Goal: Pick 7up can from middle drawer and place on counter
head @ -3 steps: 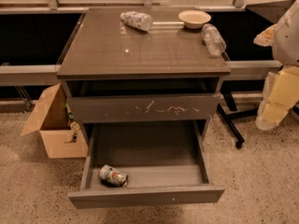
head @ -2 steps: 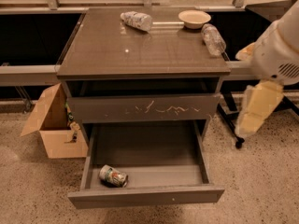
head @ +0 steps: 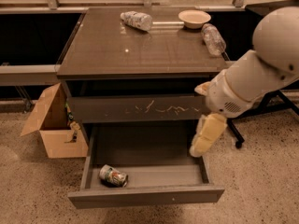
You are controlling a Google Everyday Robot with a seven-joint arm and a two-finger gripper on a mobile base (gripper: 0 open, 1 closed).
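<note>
The 7up can [head: 113,176], silvery with green and red, lies on its side in the front left corner of the open middle drawer [head: 145,196]. The drawer is pulled far out below the drawer front with white scratch marks [head: 140,108]. The counter [head: 140,50] is the glossy grey-brown top of the cabinet. My white arm reaches in from the right. The gripper [head: 201,144], a cream-coloured end piece, hangs down over the drawer's right side, well to the right of the can and not touching it.
On the counter lie a white-patterned bottle [head: 136,19] at the back, a beige bowl [head: 194,18] and a clear plastic bottle [head: 214,39] at the right edge. An open cardboard box [head: 51,125] stands on the floor at left. Chair legs [head: 275,101] stand at right.
My arm has swung left and down from the right edge of the view. The gripper now hangs over the open drawer's right side. The can and the drawer have not moved.
</note>
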